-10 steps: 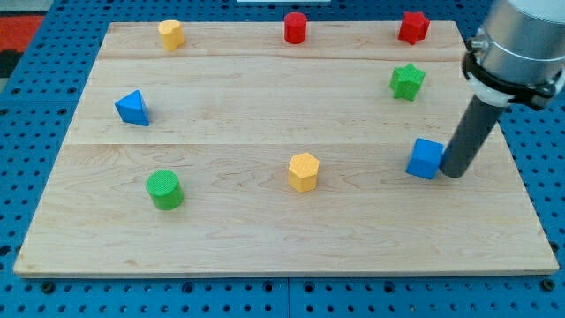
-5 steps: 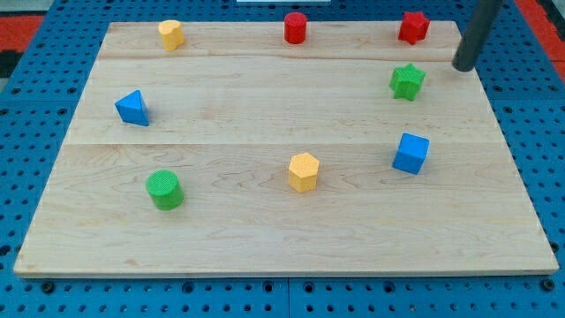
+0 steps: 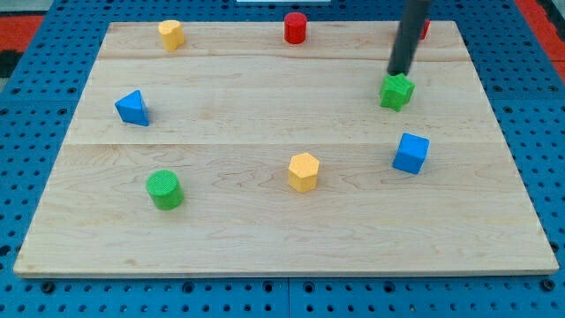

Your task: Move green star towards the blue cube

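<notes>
The green star (image 3: 396, 91) lies on the wooden board (image 3: 265, 221) at the view's upper right. My tip (image 3: 400, 72) touches the star's upper edge, on the side towards the view's top. The blue cube (image 3: 411, 153) sits below the star, a little to the view's right, with a gap of bare wood between them. The rod rises from the tip to the view's top edge and hides most of a red block (image 3: 425, 28) behind it.
A red cylinder (image 3: 295, 27) and a yellow block (image 3: 171, 34) stand along the top edge. A blue triangular block (image 3: 132, 107) is at the left. A green cylinder (image 3: 165, 189) and a yellow hexagonal block (image 3: 304, 171) lie in the lower half.
My tip moved from beside the blue cube up to the top right corner, then left to the star's top. The star has shifted slightly down and left; the cube moved slightly left earlier.
</notes>
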Robot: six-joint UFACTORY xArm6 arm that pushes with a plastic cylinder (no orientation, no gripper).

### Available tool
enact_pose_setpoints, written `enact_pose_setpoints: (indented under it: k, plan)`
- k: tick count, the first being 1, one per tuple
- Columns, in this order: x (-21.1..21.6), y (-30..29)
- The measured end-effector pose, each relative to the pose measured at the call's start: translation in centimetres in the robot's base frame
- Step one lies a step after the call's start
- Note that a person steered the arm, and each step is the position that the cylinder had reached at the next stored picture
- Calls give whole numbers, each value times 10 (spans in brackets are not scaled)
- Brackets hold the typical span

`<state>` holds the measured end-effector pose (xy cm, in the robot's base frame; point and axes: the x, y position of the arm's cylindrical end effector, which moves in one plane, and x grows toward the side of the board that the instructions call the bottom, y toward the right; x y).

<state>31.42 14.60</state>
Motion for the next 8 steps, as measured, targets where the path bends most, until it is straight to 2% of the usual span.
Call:
enact_pose_setpoints:
  k: [1, 2, 3, 5, 7, 8]
  plan:
    - [29, -4]
    - [36, 30]
    - [8, 39]
    - [62, 56]
    - [101, 33]
    - [78, 53]
